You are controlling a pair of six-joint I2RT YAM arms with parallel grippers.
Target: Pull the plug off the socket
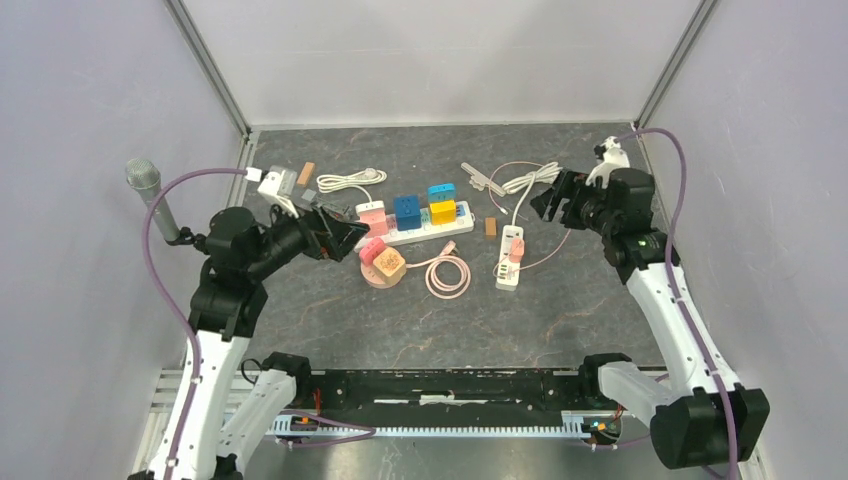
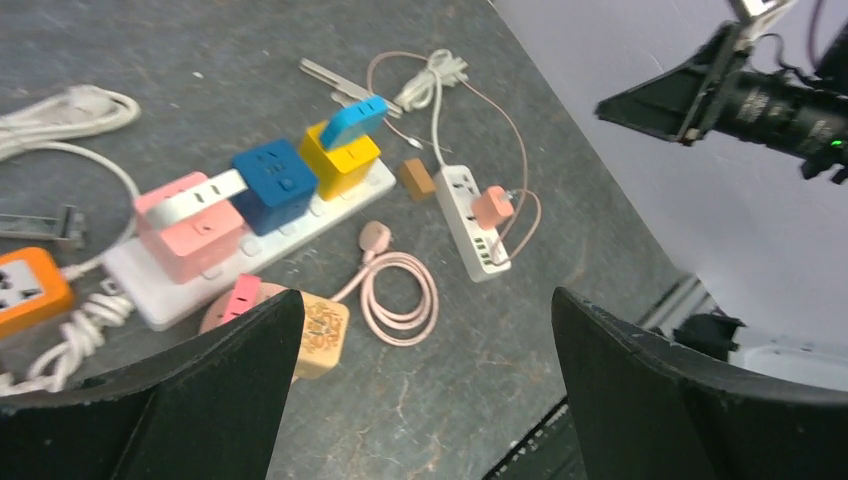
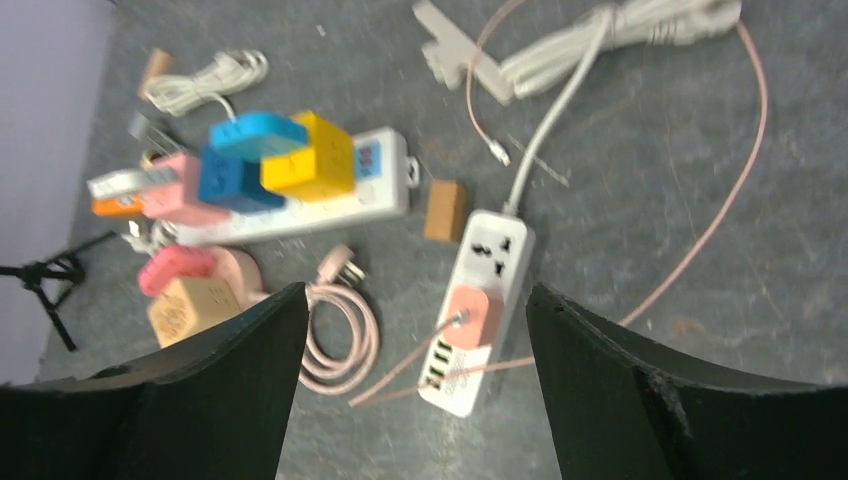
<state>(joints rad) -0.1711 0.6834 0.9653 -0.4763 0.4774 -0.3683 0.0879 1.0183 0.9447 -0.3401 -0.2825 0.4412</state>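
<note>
A small white power strip (image 1: 508,270) lies right of centre on the dark table, with a salmon-pink plug (image 1: 517,250) seated in it and a thin pink cable running off it. My right gripper (image 1: 555,200) hovers above and behind the strip, open and empty. In the right wrist view the strip (image 3: 492,245) and plug (image 3: 475,318) sit between and below the open fingers of the gripper (image 3: 415,292). My left gripper (image 1: 345,238) is open and empty at the left. Its wrist view (image 2: 425,300) shows the strip (image 2: 462,205) and plug (image 2: 492,207) farther off.
A long white power strip (image 1: 455,220) carries pink, blue and yellow cube adapters. A tan cube (image 1: 389,263) on a round pink base and a coiled pink cable (image 1: 447,275) lie in front of it. White cords (image 1: 350,181) and a brown block (image 1: 490,226) lie behind. A microphone (image 1: 150,190) stands at the left.
</note>
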